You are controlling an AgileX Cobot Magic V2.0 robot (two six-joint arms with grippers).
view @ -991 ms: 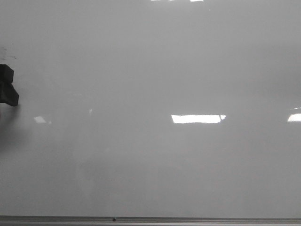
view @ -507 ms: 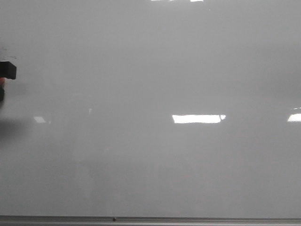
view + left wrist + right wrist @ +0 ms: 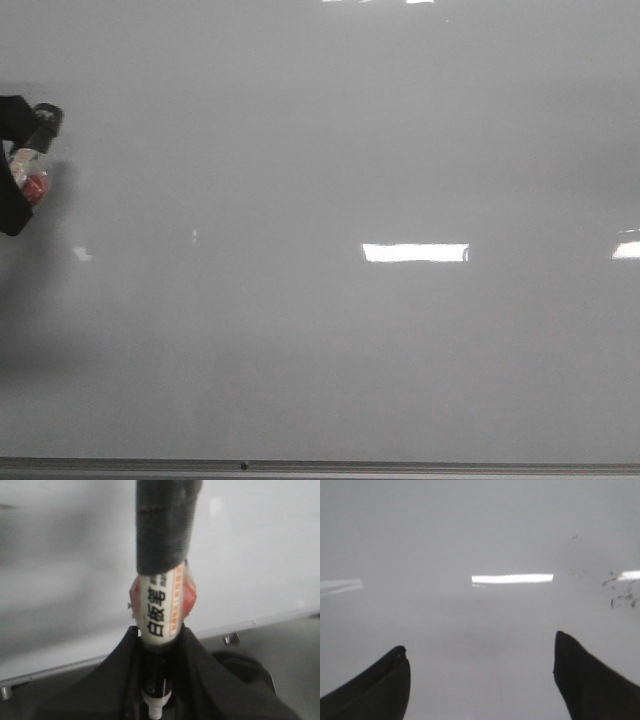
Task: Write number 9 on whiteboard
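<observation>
Black left tool [image 3: 159,680] grips a marker [image 3: 161,615]; only the right wrist view shows the right tool [image 3: 480,675] wide.

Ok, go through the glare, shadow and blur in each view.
Front view: bright rectangular glare on the whiteboard, soft shadow beside the left tool. Left wrist view: marker label sharp, its dark wrapped end blurred. Right wrist view: similar glare strip, dark smudges.

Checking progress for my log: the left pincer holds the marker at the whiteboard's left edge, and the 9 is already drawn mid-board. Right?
Not quite. The left pincer does hold the marker at the whiteboard's left edge, but no 9 is drawn yet: the front view shows the board bare mid-surface, with only light reflections.
</observation>
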